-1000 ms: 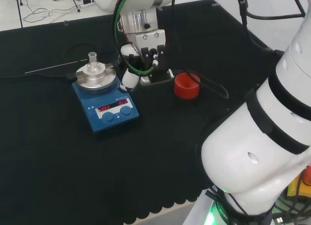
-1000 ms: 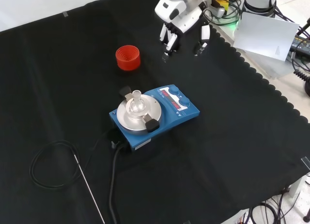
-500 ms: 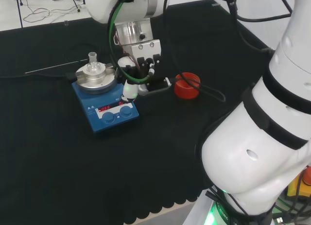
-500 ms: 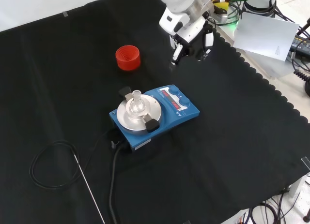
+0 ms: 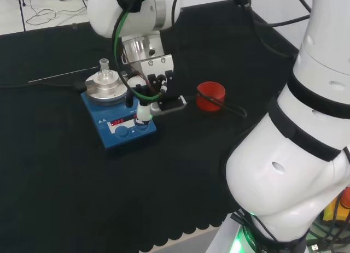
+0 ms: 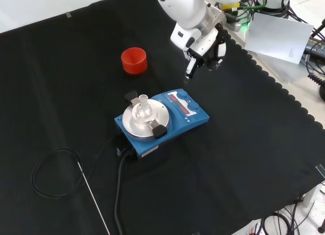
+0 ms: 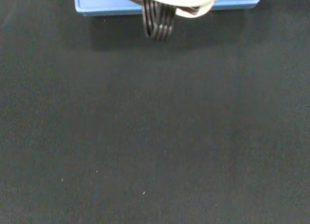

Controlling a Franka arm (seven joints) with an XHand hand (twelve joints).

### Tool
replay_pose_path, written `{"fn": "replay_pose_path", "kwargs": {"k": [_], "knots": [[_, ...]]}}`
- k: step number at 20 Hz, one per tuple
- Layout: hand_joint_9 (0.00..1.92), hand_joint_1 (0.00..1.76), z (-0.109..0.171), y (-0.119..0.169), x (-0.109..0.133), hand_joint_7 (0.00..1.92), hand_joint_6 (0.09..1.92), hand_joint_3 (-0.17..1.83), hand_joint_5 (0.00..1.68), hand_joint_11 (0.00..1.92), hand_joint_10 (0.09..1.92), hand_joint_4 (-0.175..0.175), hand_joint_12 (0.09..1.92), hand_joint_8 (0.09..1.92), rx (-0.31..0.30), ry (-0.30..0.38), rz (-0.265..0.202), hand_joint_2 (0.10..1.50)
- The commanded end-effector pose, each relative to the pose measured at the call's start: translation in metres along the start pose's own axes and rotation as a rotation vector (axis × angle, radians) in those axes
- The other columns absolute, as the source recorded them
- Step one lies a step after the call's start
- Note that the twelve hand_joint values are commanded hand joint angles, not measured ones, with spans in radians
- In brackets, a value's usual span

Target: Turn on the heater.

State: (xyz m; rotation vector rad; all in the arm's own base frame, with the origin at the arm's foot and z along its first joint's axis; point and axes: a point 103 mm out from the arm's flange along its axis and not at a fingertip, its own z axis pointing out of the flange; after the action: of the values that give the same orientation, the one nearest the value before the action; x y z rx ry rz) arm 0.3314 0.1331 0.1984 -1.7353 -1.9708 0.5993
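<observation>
The heater point(image 5: 109, 134) is a blue hotplate with a round metal top, a red lit display and two blue knobs; a small glass flask point(image 5: 104, 72) stands on its plate. In the head view the hand point(image 5: 147, 89) hangs over the heater's right end, one white finger point(image 5: 143, 112) pointing straight down at the panel beside the right knob. In the front view the hand point(image 6: 203, 44) is above and behind the heater point(image 6: 195, 119), its lowest fingertip point(image 6: 188, 75) apart from the knobs. The wrist view shows the heater's blue edge point(image 7: 97, 4) and a black ribbed grip of its plate.
A red ribbed ring stand point(image 5: 210, 95) point(image 6: 134, 60) sits on the cloth beyond the hand. A black cable point(image 6: 51, 169) loops from the heater's back, with a thin metal rod point(image 6: 94, 199) lying beside it. The arm's big white links point(image 5: 295, 143) stand at the head view's right.
The hand has moved away from the red ring stand and come over the heater's control panel, with one finger now pointing down at it. The heater and flask have not moved.
</observation>
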Motion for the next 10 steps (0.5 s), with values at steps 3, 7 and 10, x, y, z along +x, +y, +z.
{"fn": "replay_pose_path", "kwargs": {"k": [3,7,10], "knots": [[1.41,1.37,0.017,0.014,0.020,1.38,0.18,0.92,0.28,1.12,1.32,-0.029,1.24,1.43,0.124,-0.035,-0.019,0.71],[1.42,1.38,0.022,0.018,0.026,1.39,0.14,0.95,0.27,1.12,1.34,-0.023,1.26,1.44,0.146,-0.045,-0.027,0.70],[1.42,1.38,0.024,0.020,0.030,1.39,0.12,0.96,0.27,1.12,1.34,-0.022,1.26,1.45,0.156,-0.050,-0.034,0.70]]}}
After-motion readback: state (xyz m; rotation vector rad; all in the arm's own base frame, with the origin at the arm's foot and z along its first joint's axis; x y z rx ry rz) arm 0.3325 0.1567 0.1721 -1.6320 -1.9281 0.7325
